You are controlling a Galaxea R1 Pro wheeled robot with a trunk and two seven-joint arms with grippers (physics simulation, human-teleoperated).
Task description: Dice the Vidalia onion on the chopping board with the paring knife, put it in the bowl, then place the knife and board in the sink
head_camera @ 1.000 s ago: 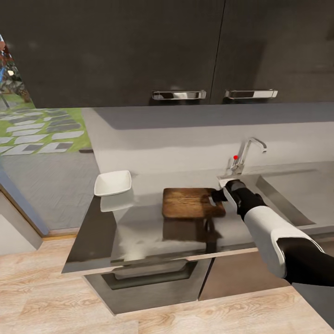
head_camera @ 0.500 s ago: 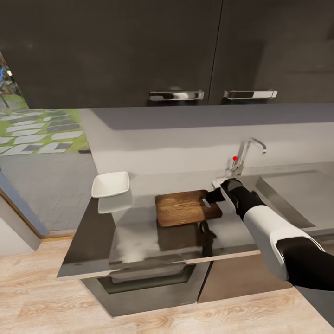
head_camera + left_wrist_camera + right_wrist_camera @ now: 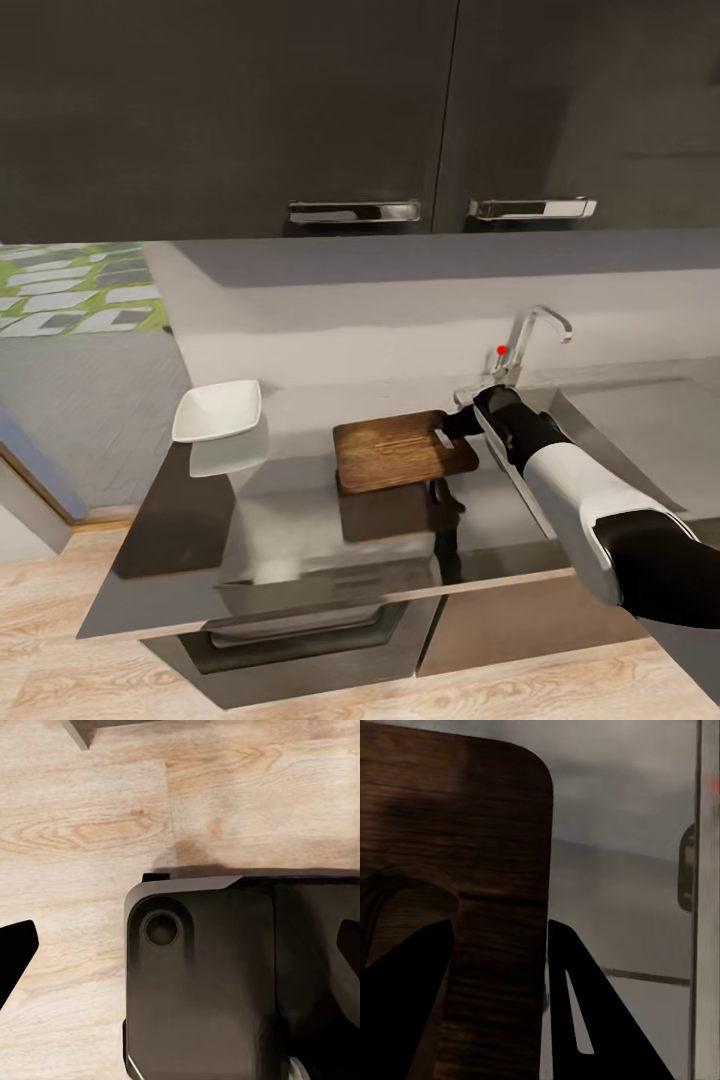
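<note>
Chopping board: dark-brown wood, rounded corners, slot handle at its right end, held just above the grey countertop at frame centre. Right gripper clamped on that handle end. White bowl sits left. Left gripper fingers spread, over floor.

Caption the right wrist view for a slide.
Right gripper clamps the slot-handle end of the dark-brown wooden chopping board above the grey countertop.

Dark wall cupboards with chrome handles hang above a pale backsplash; light wood floor.
</note>
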